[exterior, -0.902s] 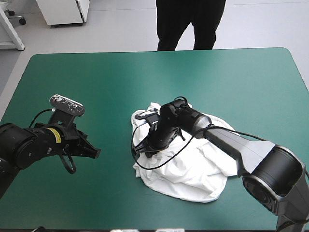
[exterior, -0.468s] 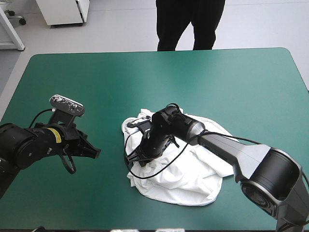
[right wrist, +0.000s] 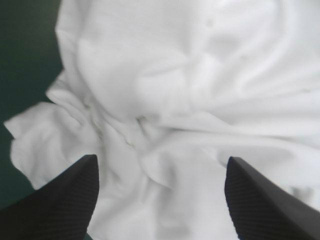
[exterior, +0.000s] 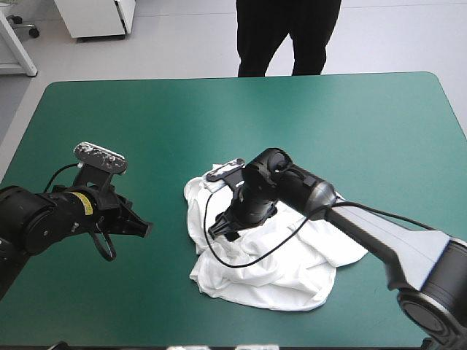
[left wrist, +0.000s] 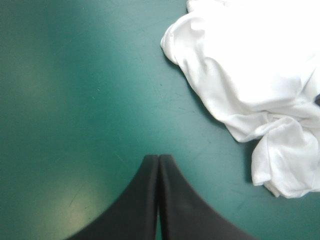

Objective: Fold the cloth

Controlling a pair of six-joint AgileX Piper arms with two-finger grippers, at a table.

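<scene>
Right gripper (exterior: 223, 227) has pulled back a little, black fingers spread wide and empty over the crumpled white short-sleeved T-shirt (exterior: 281, 271), heaped mid-table on the teal-green cover (exterior: 146, 109). Left gripper (left wrist: 159, 158) is clenched, empty, beside it. No fold made yet; it likely needs spreading flat first.
</scene>
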